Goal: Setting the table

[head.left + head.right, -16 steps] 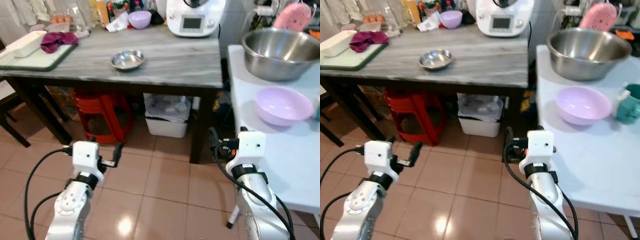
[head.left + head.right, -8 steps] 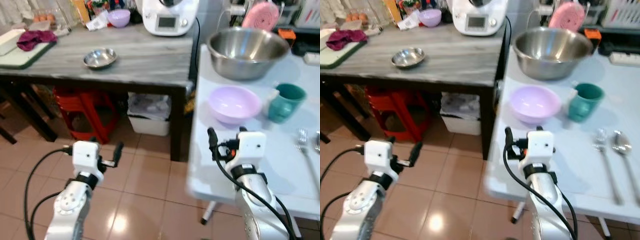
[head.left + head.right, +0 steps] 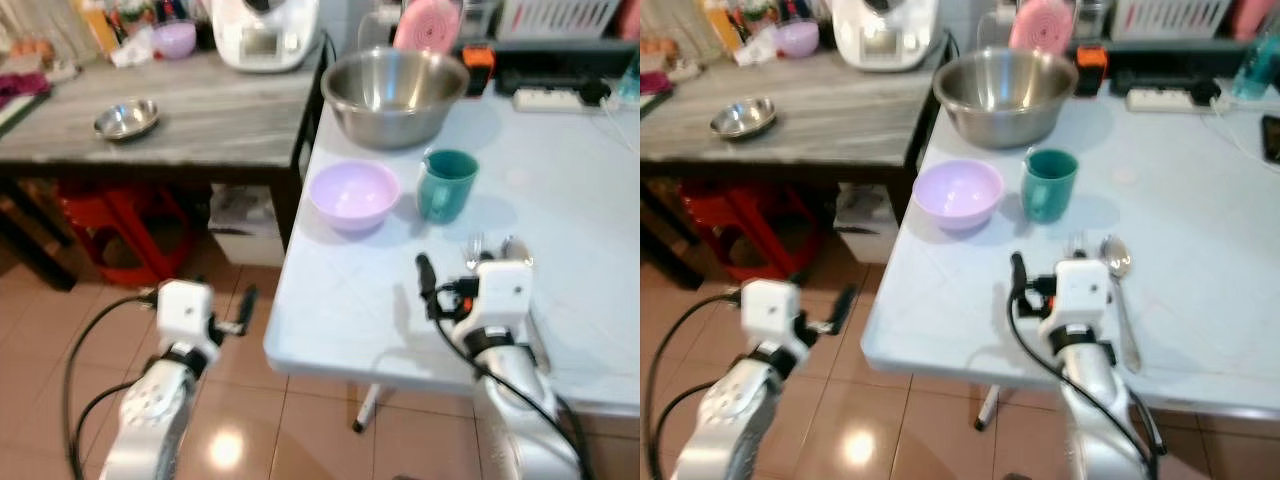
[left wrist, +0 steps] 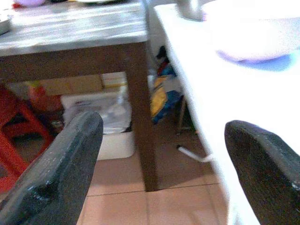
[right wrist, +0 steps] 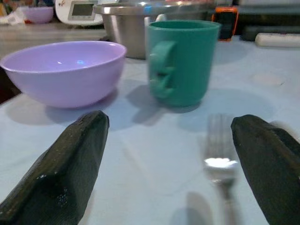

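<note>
Hovering right end effector (image 5: 166,164) above fork (image 5: 220,159).

The big mixing bowl (image 3: 1005,92) is shiny metal. Beside it, the purple bowl (image 3: 957,193) and green mug (image 3: 1048,183) look like smooth plastic. The fork (image 5: 219,152) is shiny metal. The floor tiles (image 3: 260,440) are glossy.

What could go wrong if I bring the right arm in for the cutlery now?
The fork lies close in front of the green mug and lilac bowl, so an overshoot by the open right gripper could knock either. The spoon lies right beside the fork; closing might catch both. The left gripper hangs near the white table's edge.
</note>
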